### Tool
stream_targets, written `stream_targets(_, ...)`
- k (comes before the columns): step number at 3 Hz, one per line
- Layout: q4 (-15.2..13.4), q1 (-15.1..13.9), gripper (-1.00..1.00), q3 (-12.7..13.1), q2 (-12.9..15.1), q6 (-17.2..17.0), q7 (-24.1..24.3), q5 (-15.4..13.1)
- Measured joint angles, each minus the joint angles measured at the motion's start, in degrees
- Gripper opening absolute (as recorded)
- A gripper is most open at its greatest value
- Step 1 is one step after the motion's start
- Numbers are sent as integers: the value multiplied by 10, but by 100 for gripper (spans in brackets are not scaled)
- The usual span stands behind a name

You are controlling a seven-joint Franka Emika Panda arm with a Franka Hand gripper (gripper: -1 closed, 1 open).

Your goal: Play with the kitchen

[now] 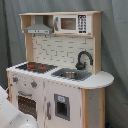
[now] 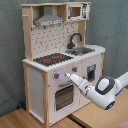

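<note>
The kitchen (image 1: 52, 90) (image 2: 36, 85) is a pale wood and white toy unit. It has a black stovetop (image 1: 35, 66) (image 2: 52, 59) with red burners, a black faucet (image 1: 84, 59) (image 2: 75, 39) over a steel sink (image 1: 70, 75) (image 2: 82, 50), and a grey hood (image 1: 37, 29) (image 2: 50, 20). In the second exterior view my gripper (image 2: 71, 77) reaches in from the right. Its tip is at the white front panel between the knobs (image 2: 56, 76), just above the windowed oven door (image 2: 64, 96). In the first exterior view only a white part of the arm (image 1: 12, 112) shows at bottom left.
A toy microwave (image 1: 70, 23) (image 2: 77, 11) sits on the top shelf. A dark dispenser panel (image 1: 62, 106) (image 2: 91, 72) is set in the front beside the oven. The kitchen stands on wooden boards (image 2: 20, 117) before a grey curtain (image 1: 112, 50).
</note>
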Motion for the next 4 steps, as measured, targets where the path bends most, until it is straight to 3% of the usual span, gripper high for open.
stream_targets(2,0,-10,100,-12,1,10,-112,-37)
stream_targets(4,1,-22,100,-27,1,63,-226,-59)
